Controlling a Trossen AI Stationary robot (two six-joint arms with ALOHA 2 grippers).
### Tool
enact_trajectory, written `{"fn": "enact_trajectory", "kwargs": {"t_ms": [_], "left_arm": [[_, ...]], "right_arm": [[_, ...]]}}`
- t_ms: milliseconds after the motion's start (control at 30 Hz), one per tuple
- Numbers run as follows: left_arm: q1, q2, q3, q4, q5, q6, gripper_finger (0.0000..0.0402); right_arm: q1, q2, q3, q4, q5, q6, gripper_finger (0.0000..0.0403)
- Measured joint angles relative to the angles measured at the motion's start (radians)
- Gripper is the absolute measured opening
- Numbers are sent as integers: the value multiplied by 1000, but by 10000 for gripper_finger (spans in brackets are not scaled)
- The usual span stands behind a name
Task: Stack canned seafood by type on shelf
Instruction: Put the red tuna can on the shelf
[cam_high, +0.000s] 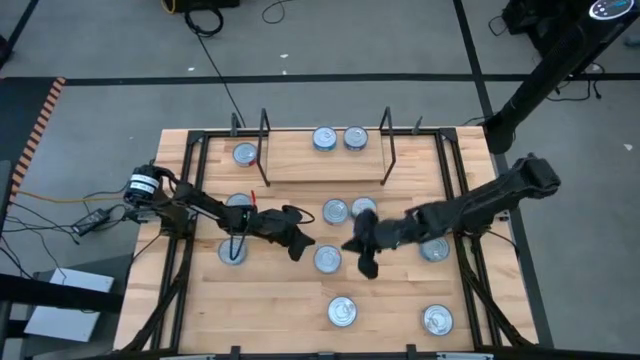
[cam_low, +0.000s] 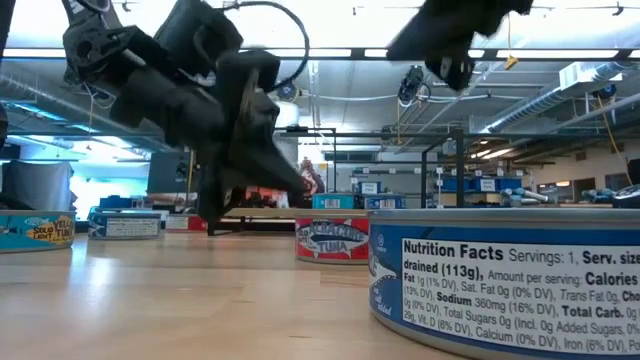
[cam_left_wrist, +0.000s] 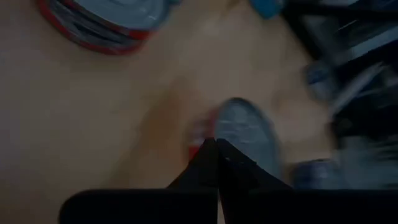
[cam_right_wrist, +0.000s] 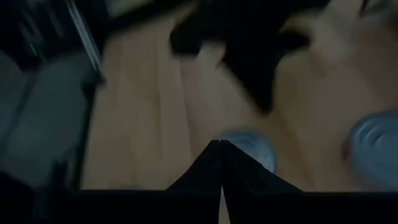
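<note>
Wooden tabletop (cam_high: 280, 300): nine flat round silver-lidded tins lie loose on it. Light-wood shelf with black wire ends (cam_high: 320, 165): two tins sit side by side at its back. Left gripper (cam_high: 300, 247) and right gripper (cam_high: 366, 264) flank one loose tin (cam_high: 327, 259), fingers together, both empty. You look to be between picks. Next, open one gripper over that tin and check its label colour.

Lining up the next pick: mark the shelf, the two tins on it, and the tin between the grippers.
shelf (cam_high: 300, 160), high view, bare board.
two tins on the shelf (cam_high: 325, 138), high view, left tin's lid.
tin between the grippers (cam_high: 327, 259), high view, lid centre.
</note>
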Motion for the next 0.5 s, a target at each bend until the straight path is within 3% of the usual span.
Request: {"fn": "enact_trajectory", "kwargs": {"t_ms": [233, 500], "left_arm": [[-2, 126, 37, 135, -72, 286, 0], [-2, 255, 56, 288, -75, 304, 0]], "right_arm": [[59, 207, 2, 36, 0, -15, 5], [66, 374, 39, 48, -25, -29, 5]]}}
